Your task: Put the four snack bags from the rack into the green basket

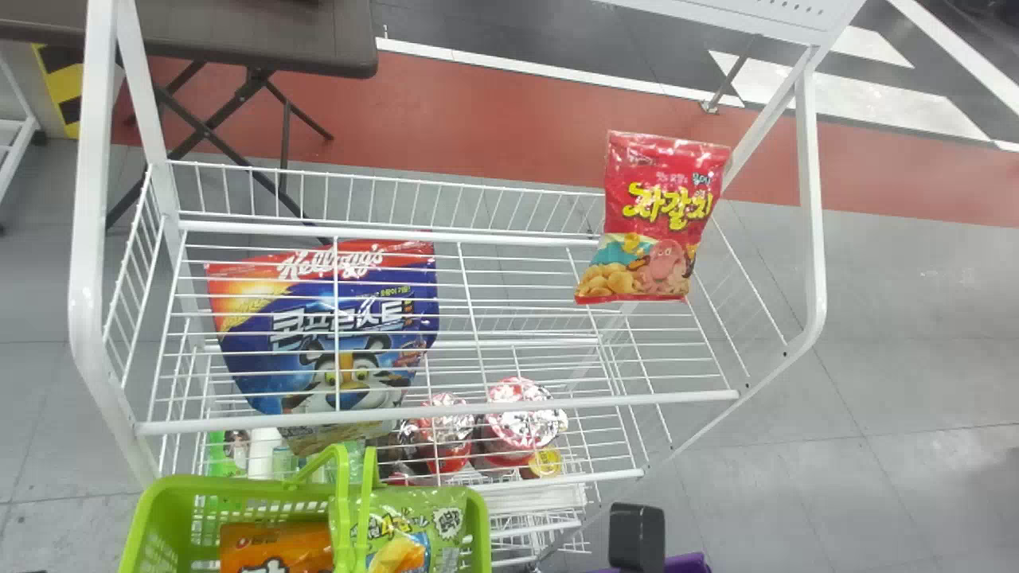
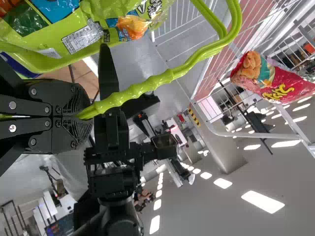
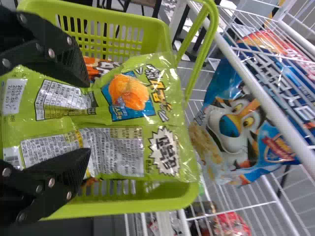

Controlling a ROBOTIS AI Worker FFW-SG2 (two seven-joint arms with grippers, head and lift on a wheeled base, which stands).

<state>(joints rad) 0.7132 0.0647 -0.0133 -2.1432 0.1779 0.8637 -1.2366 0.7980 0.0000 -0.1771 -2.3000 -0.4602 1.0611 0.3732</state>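
In the head view the green basket (image 1: pixel 476 529) stands at the lower left, with an orange snack bag (image 1: pixel 275 545) and a green snack bag (image 1: pixel 414 525) in it. The rack (image 1: pixel 446 415) holds a blue cereal bag (image 1: pixel 334 326) at its left and a red snack bag (image 1: pixel 657 219) at its right. A black part of my right arm (image 1: pixel 637 535) shows at the bottom. My left gripper (image 2: pixel 87 118) is shut on the basket's handle (image 2: pixel 147 84). My right gripper (image 3: pixel 88 120) is open over the green bag (image 3: pixel 113 140), one finger on each side.
Red-lidded containers (image 1: pixel 521 422) stand on a lower shelf beneath the cereal bag's right side. White posts (image 1: pixel 95 199) frame the rack's left and right ends. A dark table (image 1: pixel 263 36) stands behind at the upper left.
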